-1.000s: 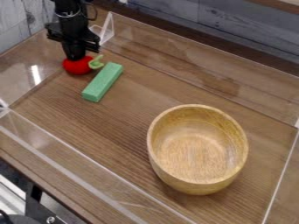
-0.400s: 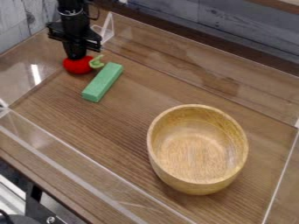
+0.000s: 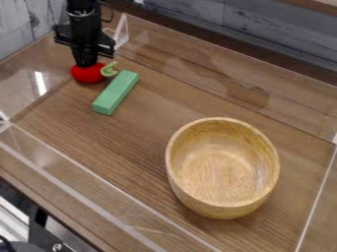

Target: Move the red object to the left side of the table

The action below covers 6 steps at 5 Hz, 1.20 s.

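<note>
The red object point(image 3: 87, 71), a small round toy fruit with a light green leafy end, rests on the dark wood-grain table point(image 3: 158, 128) at the far left. My black gripper point(image 3: 89, 60) points straight down onto it, fingers shut on the fruit's top. The fruit's lower half and the green end show below and to the right of the fingers.
A green rectangular block point(image 3: 114, 93) lies just right of and in front of the fruit. A large wooden bowl point(image 3: 223, 165) stands at the front right. Low clear acrylic walls point(image 3: 53, 162) border the table.
</note>
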{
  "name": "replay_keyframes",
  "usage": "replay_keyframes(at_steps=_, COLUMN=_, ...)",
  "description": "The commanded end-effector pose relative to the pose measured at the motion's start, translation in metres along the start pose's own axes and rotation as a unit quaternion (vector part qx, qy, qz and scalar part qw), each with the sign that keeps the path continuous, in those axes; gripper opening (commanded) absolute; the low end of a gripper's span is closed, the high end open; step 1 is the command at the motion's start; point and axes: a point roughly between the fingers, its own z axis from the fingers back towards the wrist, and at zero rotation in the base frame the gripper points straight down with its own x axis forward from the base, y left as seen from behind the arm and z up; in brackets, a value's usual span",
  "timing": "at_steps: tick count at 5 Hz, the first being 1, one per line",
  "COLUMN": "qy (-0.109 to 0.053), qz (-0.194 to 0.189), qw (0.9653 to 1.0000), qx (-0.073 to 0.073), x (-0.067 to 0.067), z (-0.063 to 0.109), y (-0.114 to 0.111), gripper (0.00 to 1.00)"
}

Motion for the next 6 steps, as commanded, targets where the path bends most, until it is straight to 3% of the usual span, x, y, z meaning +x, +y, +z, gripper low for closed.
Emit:
replay_keyframes(at_steps=1, qy=0.026, qz=0.007, qw=0.9996, qx=-0.004, x=-0.0076, z=-0.0169, y=-0.003, gripper=0.0)
replay_keyframes(at_steps=6, qy=0.051, qz=0.022, qw=0.9984, qx=-0.003, x=-0.009, z=-0.012, y=-0.003, gripper=0.0)
